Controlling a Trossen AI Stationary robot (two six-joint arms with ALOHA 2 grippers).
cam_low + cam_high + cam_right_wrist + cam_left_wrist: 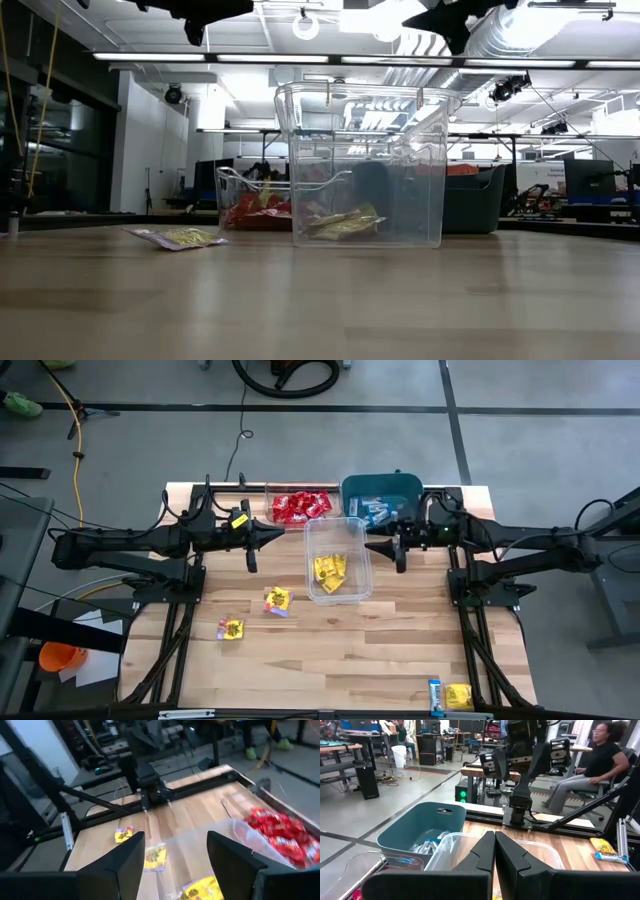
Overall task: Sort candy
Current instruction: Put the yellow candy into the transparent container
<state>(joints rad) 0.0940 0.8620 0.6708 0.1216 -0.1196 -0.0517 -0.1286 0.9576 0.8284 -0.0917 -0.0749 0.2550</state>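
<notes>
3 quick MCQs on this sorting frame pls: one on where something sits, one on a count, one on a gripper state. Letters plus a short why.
1. Where are the red wrapped candies?
A. clear plastic tub at the table's far edge
B. teal plastic bin
C. loose at the near edge

2. How many yellow wrapped candies lie loose on the wooden table?
A. one
B. three
C. six

3. How do the left gripper's fingers stand?
A. wide apart
B. shut, holding nothing
C. shut on a candy

Answers:
1 A: the red pile fills the clear far tub, beside the teal bin.
2 B: one, another, and one at the near right corner.
3 B: the left gripper shows its fingers pressed together with nothing between.
</notes>
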